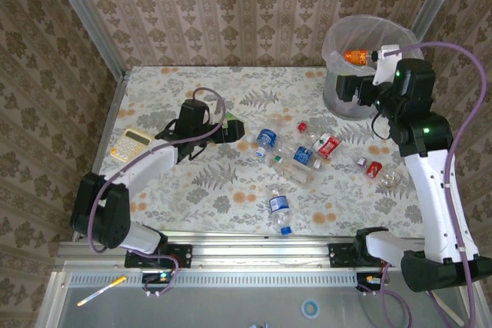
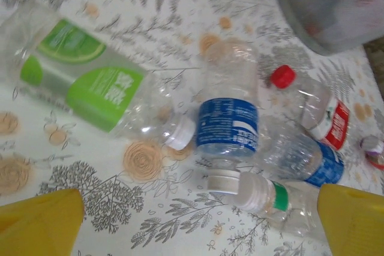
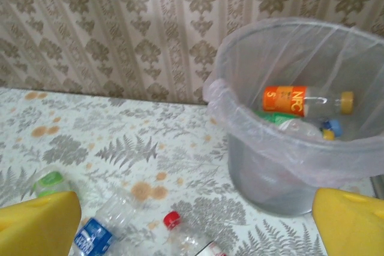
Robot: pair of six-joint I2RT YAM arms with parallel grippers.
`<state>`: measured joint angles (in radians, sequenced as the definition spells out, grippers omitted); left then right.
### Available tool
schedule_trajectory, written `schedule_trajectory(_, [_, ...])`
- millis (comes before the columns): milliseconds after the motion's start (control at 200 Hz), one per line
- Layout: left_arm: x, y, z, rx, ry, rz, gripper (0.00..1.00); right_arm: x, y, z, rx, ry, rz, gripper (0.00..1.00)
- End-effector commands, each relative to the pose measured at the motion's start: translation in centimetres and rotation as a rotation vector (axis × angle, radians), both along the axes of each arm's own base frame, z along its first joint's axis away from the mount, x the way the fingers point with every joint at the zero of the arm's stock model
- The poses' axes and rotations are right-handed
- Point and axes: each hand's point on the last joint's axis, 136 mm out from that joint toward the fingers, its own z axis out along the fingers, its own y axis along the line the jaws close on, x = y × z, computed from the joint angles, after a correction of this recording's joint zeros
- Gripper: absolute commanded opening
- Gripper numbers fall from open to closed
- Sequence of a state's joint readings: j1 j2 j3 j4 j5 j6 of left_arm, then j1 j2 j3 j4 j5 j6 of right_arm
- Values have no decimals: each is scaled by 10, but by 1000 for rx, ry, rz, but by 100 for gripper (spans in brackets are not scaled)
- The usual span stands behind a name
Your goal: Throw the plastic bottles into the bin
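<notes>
Plastic bottles [image 1: 304,155] strewn on their sides over the floral worktop [image 1: 192,190], mostly from the centre out toward 3 o'clock. At 9 o'clock, a yellow calculator [image 1: 129,144]. Just right of it, left fingers [image 2: 36,223] spread wide apart and empty, over a green-labelled bottle [image 2: 90,82] and a blue-labelled bottle [image 2: 228,124] lying side by side. One more blue-labelled stray [image 1: 279,207] alone near 6 o'clock. At 1 o'clock, the bin [image 1: 334,101], bag-lined, with an orange bottle [image 3: 294,100] and a few others already inside. Right fingers [image 3: 351,220] likewise wide apart and empty, held just beside the bin at its 6 o'clock.
</notes>
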<state>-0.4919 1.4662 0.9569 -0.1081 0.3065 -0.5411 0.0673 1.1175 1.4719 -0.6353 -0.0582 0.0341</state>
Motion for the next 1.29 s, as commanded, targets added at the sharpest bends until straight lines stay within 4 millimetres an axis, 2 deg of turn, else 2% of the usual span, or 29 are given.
schedule_trajectory(0, [2, 5, -14, 6, 155, 99, 100, -12, 16, -12, 21, 39, 66, 100])
schedule_trajectory(180, [8, 11, -35, 131, 258, 164, 100, -22, 29, -26, 16, 64, 106, 100])
schedule_trajectory(445, [21, 6, -69, 263, 359, 222, 100, -36, 41, -42, 18, 93, 144, 100])
schedule_trajectory(670, [41, -8, -73, 301, 343, 228, 100, -50, 44, -47, 21, 91, 166, 100])
schedule_trajectory(910, [54, -13, -83, 323, 347, 239, 100, -58, 47, -50, 18, 92, 187, 100])
schedule_trajectory(1290, [71, -6, -105, 521, 353, 188, 100, -56, 50, -62, 1, 105, 210, 100])
